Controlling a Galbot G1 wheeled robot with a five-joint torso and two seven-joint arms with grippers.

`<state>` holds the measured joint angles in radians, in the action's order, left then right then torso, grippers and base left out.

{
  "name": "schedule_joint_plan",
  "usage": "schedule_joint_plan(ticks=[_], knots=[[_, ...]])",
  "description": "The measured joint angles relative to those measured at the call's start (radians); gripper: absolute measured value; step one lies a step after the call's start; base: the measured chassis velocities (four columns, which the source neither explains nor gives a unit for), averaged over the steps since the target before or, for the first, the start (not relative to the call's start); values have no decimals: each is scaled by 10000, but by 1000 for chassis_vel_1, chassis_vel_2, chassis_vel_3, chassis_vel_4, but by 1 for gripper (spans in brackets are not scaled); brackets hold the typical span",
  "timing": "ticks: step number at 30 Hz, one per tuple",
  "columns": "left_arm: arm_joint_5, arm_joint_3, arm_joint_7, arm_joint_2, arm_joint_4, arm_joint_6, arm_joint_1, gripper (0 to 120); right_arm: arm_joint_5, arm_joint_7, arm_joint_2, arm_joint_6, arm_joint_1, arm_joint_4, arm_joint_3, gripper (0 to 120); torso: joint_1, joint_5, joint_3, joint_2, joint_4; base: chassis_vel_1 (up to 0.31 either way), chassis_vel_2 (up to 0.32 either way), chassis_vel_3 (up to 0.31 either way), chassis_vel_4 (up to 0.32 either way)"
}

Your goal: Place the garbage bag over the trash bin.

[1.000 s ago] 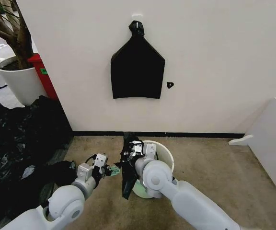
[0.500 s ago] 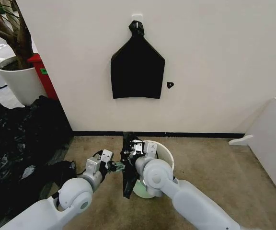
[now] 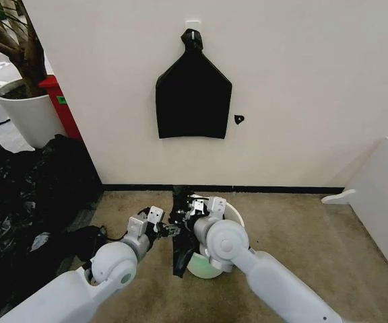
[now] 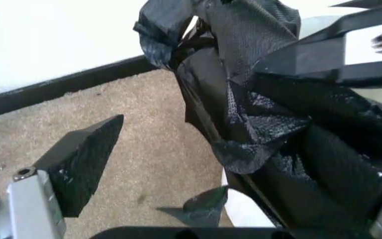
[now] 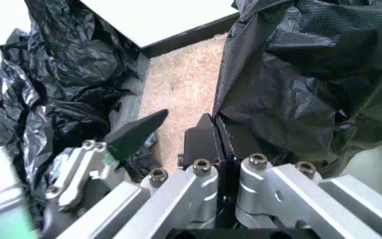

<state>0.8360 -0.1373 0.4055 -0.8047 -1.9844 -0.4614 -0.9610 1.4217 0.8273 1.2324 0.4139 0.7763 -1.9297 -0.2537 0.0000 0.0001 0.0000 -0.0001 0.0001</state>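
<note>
The garbage bag (image 3: 178, 243) is a wrinkled black strip hanging down the left side of the trash bin (image 3: 233, 214), a white bucket on the carpet. My right gripper (image 3: 192, 204) is shut on the bag's top edge above the bin's rim. In the right wrist view its fingers (image 5: 203, 142) pinch the bag (image 5: 290, 74) together. My left gripper (image 3: 172, 231) is open just left of the hanging bag. In the left wrist view one finger (image 4: 85, 159) stands apart from the bag (image 4: 257, 119), and the other finger is hidden behind the plastic. The bin's white wall (image 4: 244, 211) shows beneath.
A flat black bundle (image 3: 192, 94) hangs on the wall behind. A heap of black sheeting (image 3: 25, 195) covers the floor at left, with a white plant pot (image 3: 25, 114) beyond it. A white panel (image 3: 382, 195) stands at right. Bare carpet lies right of the bin.
My left gripper has moved right and forward, closing in on the hanging bag. The right gripper and the bag have stayed almost still.
</note>
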Motion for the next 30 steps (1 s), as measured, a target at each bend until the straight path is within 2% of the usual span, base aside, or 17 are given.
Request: schedule_joint_plan(ticks=[9, 13, 21, 26, 27, 30], knots=[[17, -404, 161, -294, 312, -452, 501, 100, 231, 6, -128, -52, 218, -147, 249, 0, 0, 0, 0, 0, -1, 0, 0, 0, 0], [145, -527, 415, -387, 350, -906, 690, 100, 232, -2, -152, -61, 284, -187, 318, 0, 0, 0, 0, 0, -1, 0, 0, 0, 0], [519, -730, 996, -597, 419, -1295, 917, 98, 226, -11, -183, -82, 370, -224, 373, 0, 0, -1, 0, 0, -1, 0, 0, 0, 0], [821, -954, 1436, -809, 532, -1341, 1091, 82, 221, -14, -218, -97, 372, -238, 389, 0, 0, 0, 0, 0, -1, 0, 0, 0, 0], [821, -954, 1436, -809, 532, -1341, 1091, 82, 221, -14, -218, -97, 372, -238, 389, 0, 0, 0, 0, 0, -1, 0, 0, 0, 0], [1204, -1022, 1905, -933, 554, -1599, 1198, 68, 218, -36, -261, -98, 356, -239, 393, 0, 0, 0, 0, 0, -1, 0, 0, 0, 0]])
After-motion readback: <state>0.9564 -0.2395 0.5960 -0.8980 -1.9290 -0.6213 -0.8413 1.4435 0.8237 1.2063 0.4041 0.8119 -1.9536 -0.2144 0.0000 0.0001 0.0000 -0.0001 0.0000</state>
